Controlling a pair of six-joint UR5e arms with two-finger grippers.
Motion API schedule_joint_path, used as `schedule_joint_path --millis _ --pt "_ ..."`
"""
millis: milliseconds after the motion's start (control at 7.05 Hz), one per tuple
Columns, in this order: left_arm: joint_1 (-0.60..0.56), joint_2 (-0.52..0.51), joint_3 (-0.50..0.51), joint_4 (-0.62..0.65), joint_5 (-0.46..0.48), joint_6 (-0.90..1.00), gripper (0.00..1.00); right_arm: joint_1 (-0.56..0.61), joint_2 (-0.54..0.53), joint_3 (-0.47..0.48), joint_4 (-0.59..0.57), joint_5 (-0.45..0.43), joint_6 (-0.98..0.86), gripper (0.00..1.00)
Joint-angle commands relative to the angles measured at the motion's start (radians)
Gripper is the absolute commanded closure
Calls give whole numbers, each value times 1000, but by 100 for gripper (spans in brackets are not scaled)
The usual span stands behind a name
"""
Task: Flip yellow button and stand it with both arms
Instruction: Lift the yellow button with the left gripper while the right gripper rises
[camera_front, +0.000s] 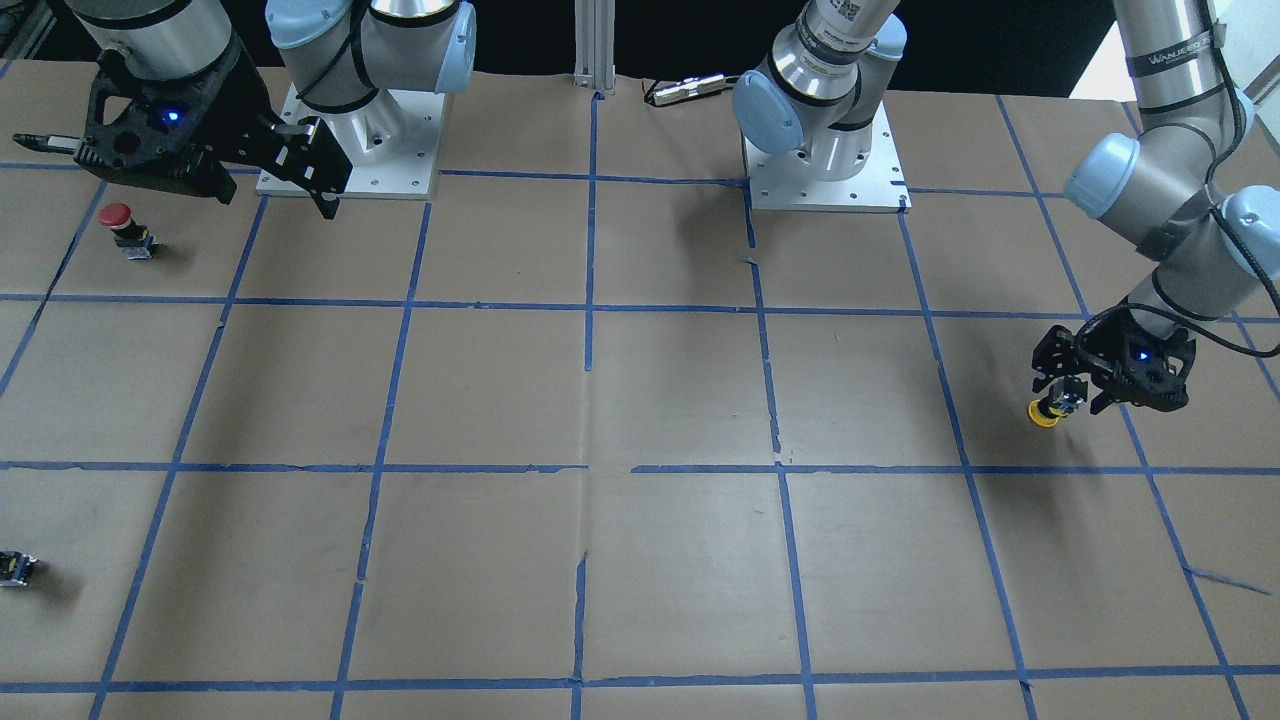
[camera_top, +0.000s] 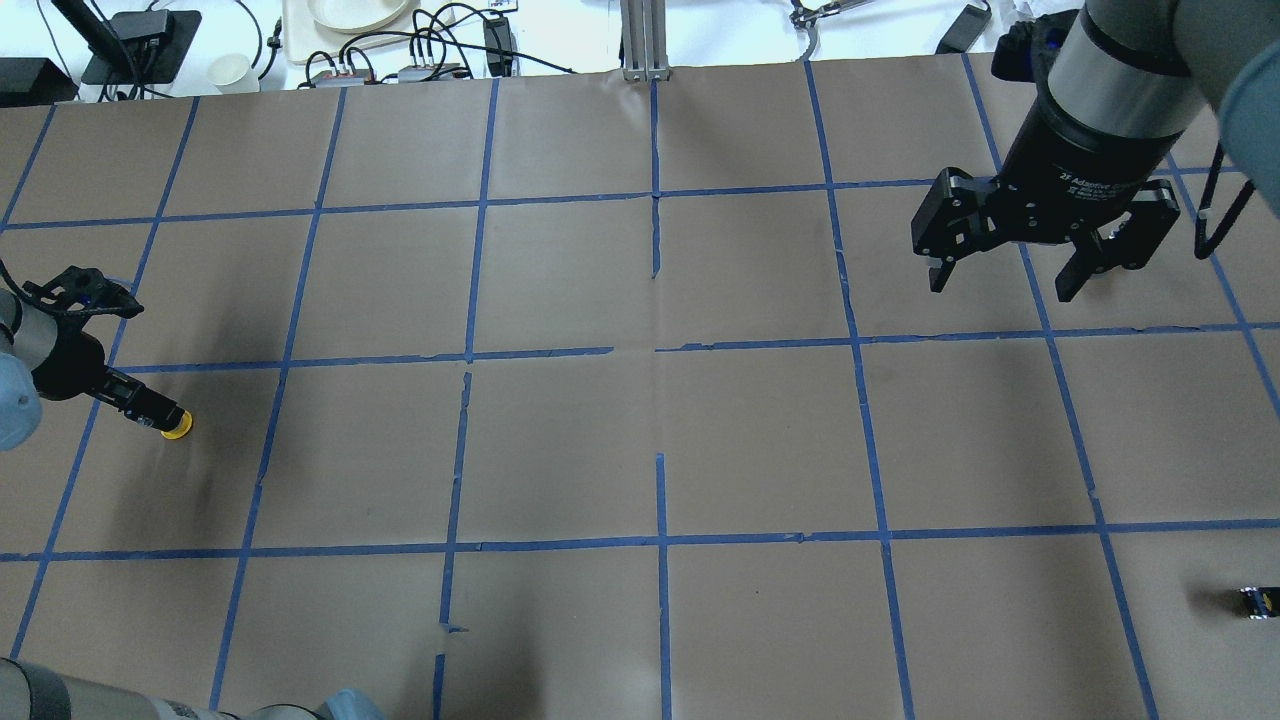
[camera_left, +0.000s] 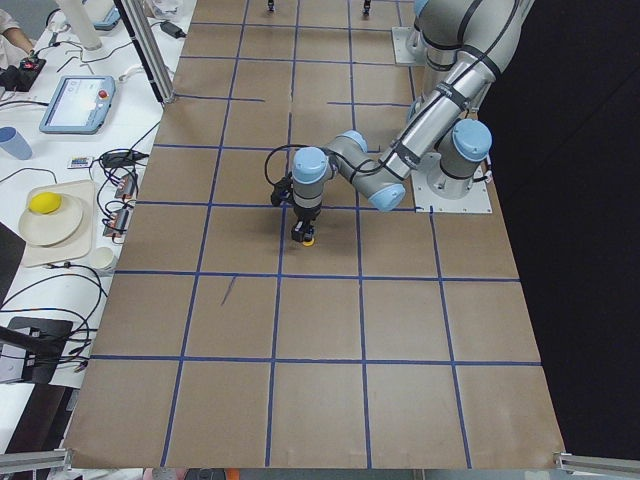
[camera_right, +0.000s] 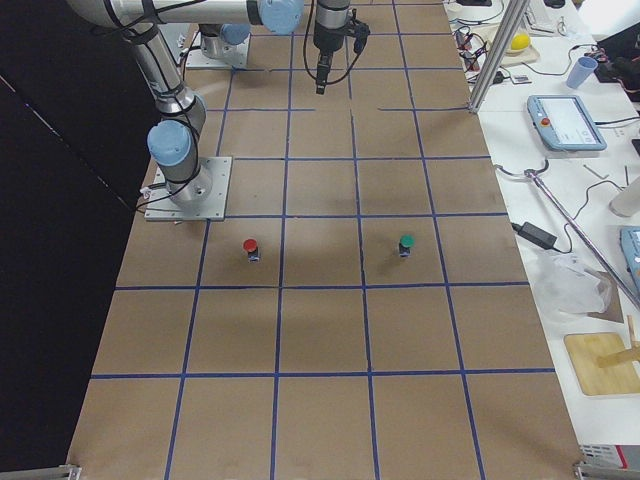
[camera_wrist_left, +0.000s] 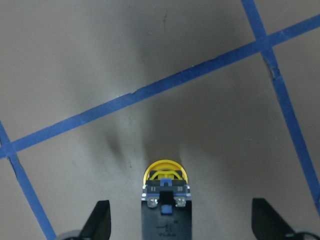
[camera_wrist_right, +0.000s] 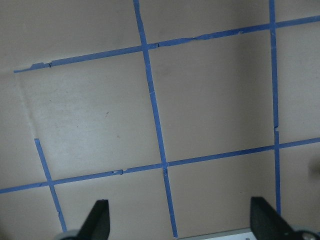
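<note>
The yellow button (camera_wrist_left: 165, 176) stands upside down, its yellow cap on the brown paper and its black-and-grey body (camera_wrist_left: 166, 210) pointing up toward the wrist camera. My left gripper (camera_wrist_left: 183, 221) hangs over it, open, with a finger (camera_wrist_left: 99, 220) well clear on either side. The button (camera_front: 1045, 411) shows at the table's left end below the same gripper (camera_front: 1066, 392), and again in the overhead view (camera_top: 177, 427). My right gripper (camera_top: 1003, 286) hovers open and empty high over the far right squares.
A red-capped button (camera_front: 120, 224) stands near the right arm's base, and a green-capped one (camera_right: 406, 244) stands two squares over. The green-capped button's small dark body shows at the right edge of the overhead view, its cap out of view. Blue tape lines grid the paper-covered table (camera_top: 660, 440).
</note>
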Motion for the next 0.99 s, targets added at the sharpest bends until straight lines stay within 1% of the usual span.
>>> schedule_joint_path --millis 0,142,284,425,567,709,851 --pt "0 4 2 0 3 6 82 0 1 0 1 -1 1 0" --pt "0 15 2 -3 3 6 88 0 -1 0 -2 1 -1 0" --pt "-9 25 11 -16 -3 6 89 0 1 0 -6 2 -1 0" --pt "-15 45 14 -59 -6 -1 90 -6 5 -3 -8 23 14 0" --pt "-34 83 40 -136 -38 -38 90 -6 5 -12 -5 83 154 0" --pt "-84 132 93 -315 -80 -137 90 -6 5 -17 -5 194 291 0" --pt "-147 163 164 -448 -137 -260 90 -8 8 -18 -9 277 400 1"
